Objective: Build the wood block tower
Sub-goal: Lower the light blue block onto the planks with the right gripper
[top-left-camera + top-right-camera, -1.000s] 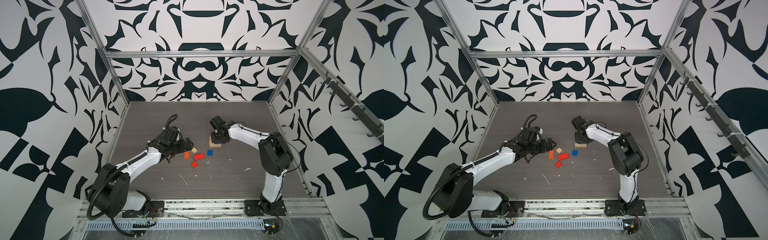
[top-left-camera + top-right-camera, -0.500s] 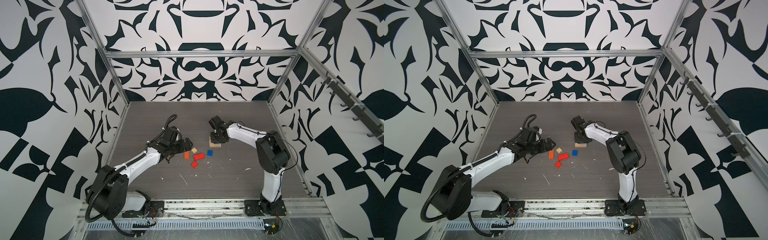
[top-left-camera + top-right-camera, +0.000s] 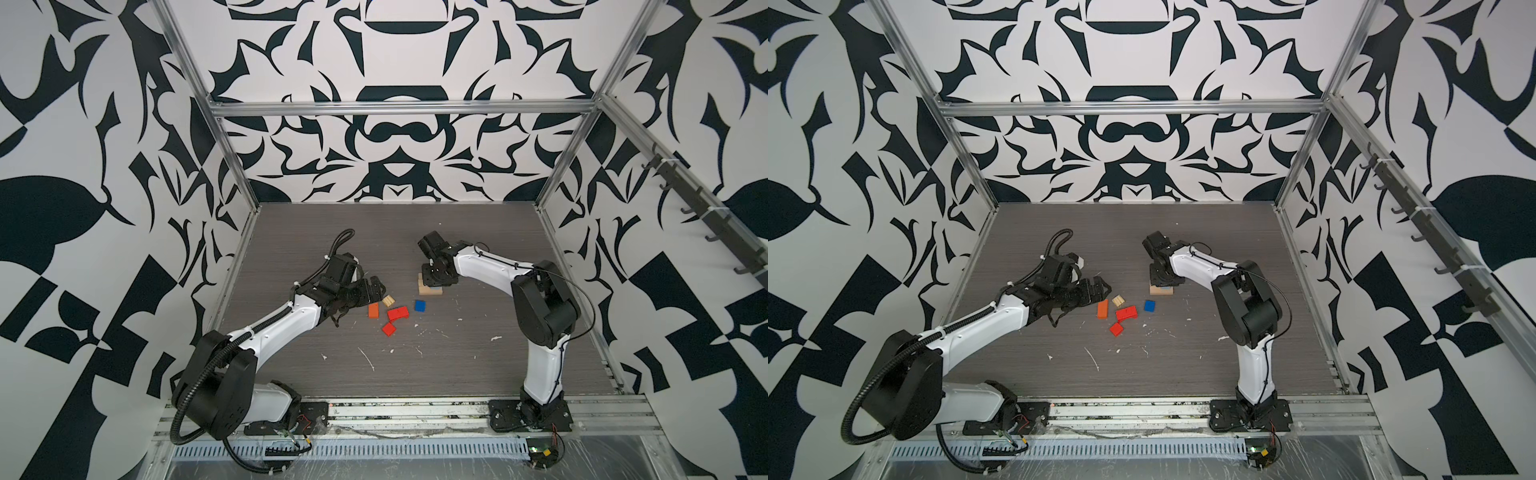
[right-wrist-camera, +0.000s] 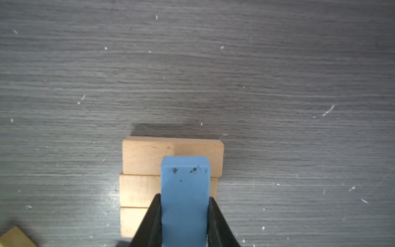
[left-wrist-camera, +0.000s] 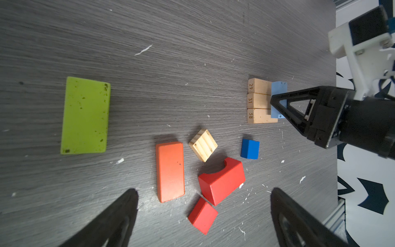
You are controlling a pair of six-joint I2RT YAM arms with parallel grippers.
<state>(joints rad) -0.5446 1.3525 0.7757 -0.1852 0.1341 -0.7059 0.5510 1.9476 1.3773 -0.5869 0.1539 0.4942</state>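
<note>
The right gripper (image 4: 184, 197) pinches a light blue block (image 4: 184, 177) over three tan blocks (image 4: 147, 156). They lie side by side on the table (image 4: 277, 85) as the bottom of the wood block tower (image 3: 430, 290). I cannot tell if it rests on them yet. Dropped too high or crooked, it may tip off or push them apart. The left gripper (image 5: 204, 190) hangs wide open near the orange block (image 5: 170, 171).

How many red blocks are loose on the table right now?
2. A notched red block lies beside the orange block; a smaller red block sits right by its corner. No others show.
</note>
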